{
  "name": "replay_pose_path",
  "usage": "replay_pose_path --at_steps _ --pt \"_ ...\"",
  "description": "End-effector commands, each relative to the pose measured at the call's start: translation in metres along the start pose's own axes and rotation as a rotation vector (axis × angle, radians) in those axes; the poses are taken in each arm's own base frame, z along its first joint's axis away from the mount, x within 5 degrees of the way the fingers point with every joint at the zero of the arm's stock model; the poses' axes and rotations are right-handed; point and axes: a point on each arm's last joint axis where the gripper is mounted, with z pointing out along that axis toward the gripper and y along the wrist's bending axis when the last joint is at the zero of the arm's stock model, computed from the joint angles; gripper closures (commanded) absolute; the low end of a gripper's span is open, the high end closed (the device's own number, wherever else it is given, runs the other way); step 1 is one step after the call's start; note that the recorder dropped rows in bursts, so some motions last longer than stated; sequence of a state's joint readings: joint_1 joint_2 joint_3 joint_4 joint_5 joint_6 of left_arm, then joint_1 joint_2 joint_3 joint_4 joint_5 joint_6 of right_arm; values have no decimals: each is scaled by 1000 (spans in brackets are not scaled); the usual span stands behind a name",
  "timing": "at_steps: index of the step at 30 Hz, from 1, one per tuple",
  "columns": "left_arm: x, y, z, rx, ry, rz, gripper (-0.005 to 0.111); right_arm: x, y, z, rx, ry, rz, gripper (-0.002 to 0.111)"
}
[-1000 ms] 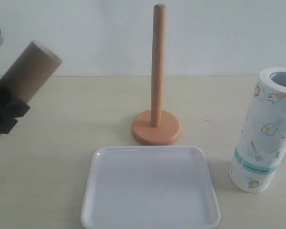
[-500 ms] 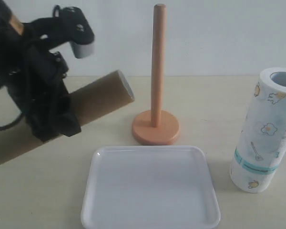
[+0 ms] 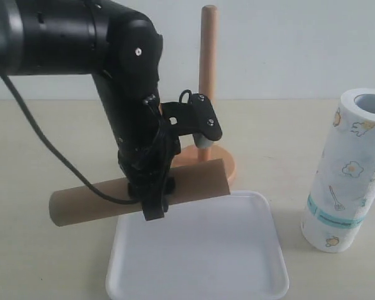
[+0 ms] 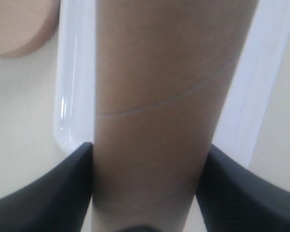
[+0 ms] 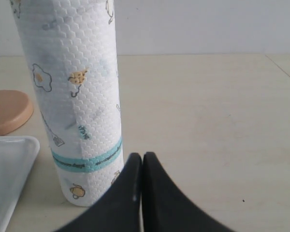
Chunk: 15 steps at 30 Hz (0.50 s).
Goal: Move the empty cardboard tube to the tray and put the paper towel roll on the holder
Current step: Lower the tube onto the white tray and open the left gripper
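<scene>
While the long brown cardboard tube [image 3: 197, 181] is clamped near-level by the left gripper [image 3: 151, 199] over the far edge of the flat white plastic tray [image 3: 200, 256], the right gripper [image 5: 142, 188] is seen empty, pressed together.

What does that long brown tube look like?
The empty cardboard tube is a long, plain brown cylinder with a faint spiral seam. It lies nearly level, right end slightly higher, clamped near its middle by the left gripper. It is over the far edge of the tray, one end poking past the tray's left side. Whether it touches the tray is unclear.
</scene>
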<state>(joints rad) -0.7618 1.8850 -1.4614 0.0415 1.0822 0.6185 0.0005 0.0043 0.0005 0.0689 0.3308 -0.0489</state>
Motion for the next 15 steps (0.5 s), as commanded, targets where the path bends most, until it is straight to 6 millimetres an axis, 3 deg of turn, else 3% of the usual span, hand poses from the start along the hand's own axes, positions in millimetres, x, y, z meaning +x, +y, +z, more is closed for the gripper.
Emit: replay_pose_path --at_steps 1,12,15 --pt "-14 5 15 -3 -36 1 103 -1 0 0 -3 -10 -3 108" --pt "-36 6 35 83 -94 -105 102 -1 0 0 -3 -10 -3 108" --pt "-42 1 39 96 -62 -71 91 -1 0 0 -3 -10 -3 108"
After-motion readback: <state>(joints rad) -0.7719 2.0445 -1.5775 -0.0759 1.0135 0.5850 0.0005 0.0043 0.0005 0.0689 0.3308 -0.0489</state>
